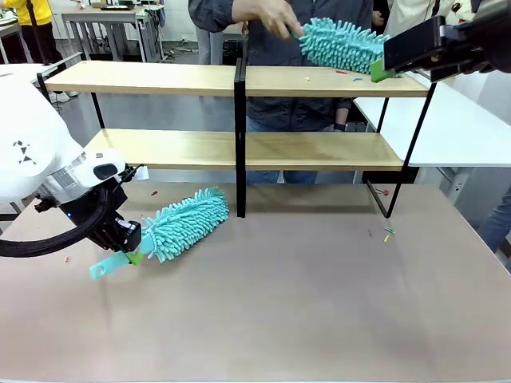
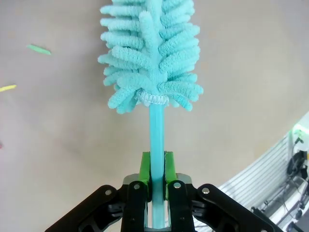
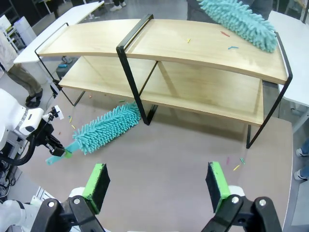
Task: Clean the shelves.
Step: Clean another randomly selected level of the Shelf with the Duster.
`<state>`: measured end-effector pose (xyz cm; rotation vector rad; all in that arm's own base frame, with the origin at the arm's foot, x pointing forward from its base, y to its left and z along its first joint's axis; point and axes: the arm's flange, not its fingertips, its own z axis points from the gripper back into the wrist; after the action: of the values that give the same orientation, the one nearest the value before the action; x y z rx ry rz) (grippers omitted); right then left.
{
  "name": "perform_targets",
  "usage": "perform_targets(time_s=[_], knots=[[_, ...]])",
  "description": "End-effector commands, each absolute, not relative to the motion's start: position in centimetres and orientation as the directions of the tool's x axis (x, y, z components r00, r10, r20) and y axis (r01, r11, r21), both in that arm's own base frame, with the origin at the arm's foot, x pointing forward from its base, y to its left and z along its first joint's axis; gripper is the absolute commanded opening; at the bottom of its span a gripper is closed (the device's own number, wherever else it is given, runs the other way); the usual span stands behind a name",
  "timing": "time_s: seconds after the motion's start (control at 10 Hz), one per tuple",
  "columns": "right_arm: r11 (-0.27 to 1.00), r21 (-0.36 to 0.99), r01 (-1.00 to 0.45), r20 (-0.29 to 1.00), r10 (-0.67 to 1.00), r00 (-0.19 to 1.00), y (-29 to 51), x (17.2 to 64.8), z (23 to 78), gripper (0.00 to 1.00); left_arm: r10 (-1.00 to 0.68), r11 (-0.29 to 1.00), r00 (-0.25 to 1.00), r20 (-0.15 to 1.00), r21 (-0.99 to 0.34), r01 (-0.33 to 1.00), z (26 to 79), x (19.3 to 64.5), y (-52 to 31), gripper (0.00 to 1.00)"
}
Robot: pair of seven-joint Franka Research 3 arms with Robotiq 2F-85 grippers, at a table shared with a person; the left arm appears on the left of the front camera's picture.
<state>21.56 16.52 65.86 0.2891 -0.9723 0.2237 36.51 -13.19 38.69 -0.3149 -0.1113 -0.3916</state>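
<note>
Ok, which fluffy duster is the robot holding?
Find the wooden shelves, then the beige tabletop in front of them. The turquoise duster down there has its handle in the left gripper; its twin is up at the top shelf, in a person's hand.

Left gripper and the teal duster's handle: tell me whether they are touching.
Touching. The left wrist view shows the green pads of the left gripper pressed against both sides of the duster handle, with no gap.
</note>
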Motion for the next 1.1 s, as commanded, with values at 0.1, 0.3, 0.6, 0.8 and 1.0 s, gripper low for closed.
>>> perform_targets(time_s=[0.1, 0.3, 0.6, 0.8, 1.0], knots=[[0.942, 0.138, -0.307, 0.834, 0.057, 0.549, 16.5, 21.6, 65.9, 1.0, -0.238, 0.89, 0.931, 0.275, -0.322, 0.323, 36.9, 35.0, -13.5, 0.13], [0.942, 0.138, -0.307, 0.834, 0.057, 0.549, 16.5, 21.6, 65.9, 1.0, -0.172, 0.917, 0.946, 0.276, -0.305, 0.255, 36.1, 35.9, -14.4, 0.13], [0.942, 0.138, -0.307, 0.834, 0.057, 0.549, 16.5, 21.6, 65.9, 1.0, -0.11, 0.934, 0.938, 0.328, -0.289, 0.211, 35.4, 36.6, -15.1, 0.13], [0.942, 0.138, -0.307, 0.834, 0.057, 0.549, 16.5, 21.6, 65.9, 1.0, -0.041, 0.956, 0.947, 0.32, -0.261, 0.13, 35.3, 36.4, -15.1, 0.13], [0.942, 0.138, -0.307, 0.834, 0.057, 0.549, 16.5, 21.6, 65.9, 1.0, 0.045, 0.966, 0.952, 0.304, -0.257, 0.037, 35.6, 36.0, -14.4, 0.13]])
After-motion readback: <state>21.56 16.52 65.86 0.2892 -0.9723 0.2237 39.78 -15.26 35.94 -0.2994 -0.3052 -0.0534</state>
